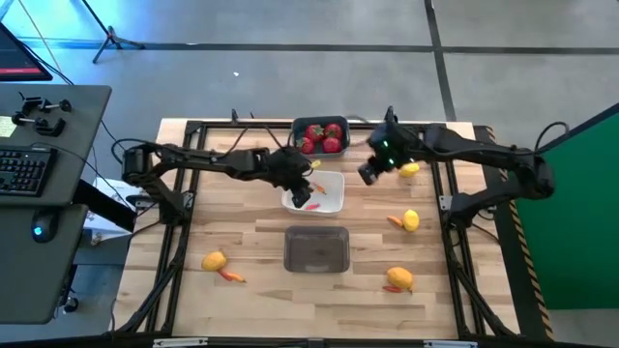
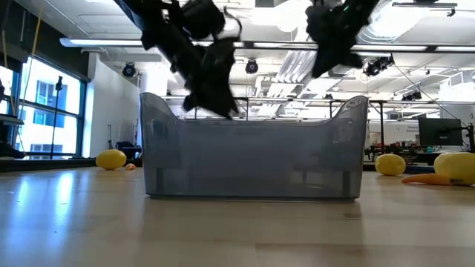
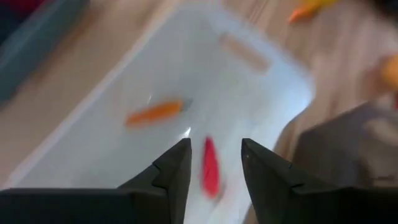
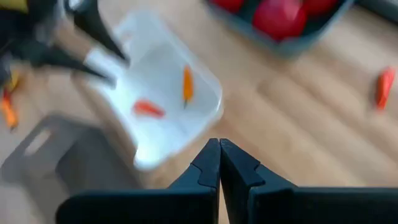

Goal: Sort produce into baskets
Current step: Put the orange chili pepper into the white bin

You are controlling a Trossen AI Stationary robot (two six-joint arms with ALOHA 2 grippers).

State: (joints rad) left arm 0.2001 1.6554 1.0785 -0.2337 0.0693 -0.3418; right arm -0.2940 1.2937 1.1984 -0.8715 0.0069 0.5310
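My left gripper hangs open over the white basket. In the left wrist view its fingers stand above a reddish carrot piece and an orange carrot piece lying on the basket floor. My right gripper is shut and empty, above the table just right of the white basket. The blue-grey basket at the far edge holds red strawberries. The translucent grey basket stands near the middle. Lemons and carrots lie loose on the table.
Loose lemons lie at the near left, the near right and by the right arm, each with a carrot piece close by. The low view shows the grey basket in front, with both arms above it. A desk with a keyboard stands left of the table.
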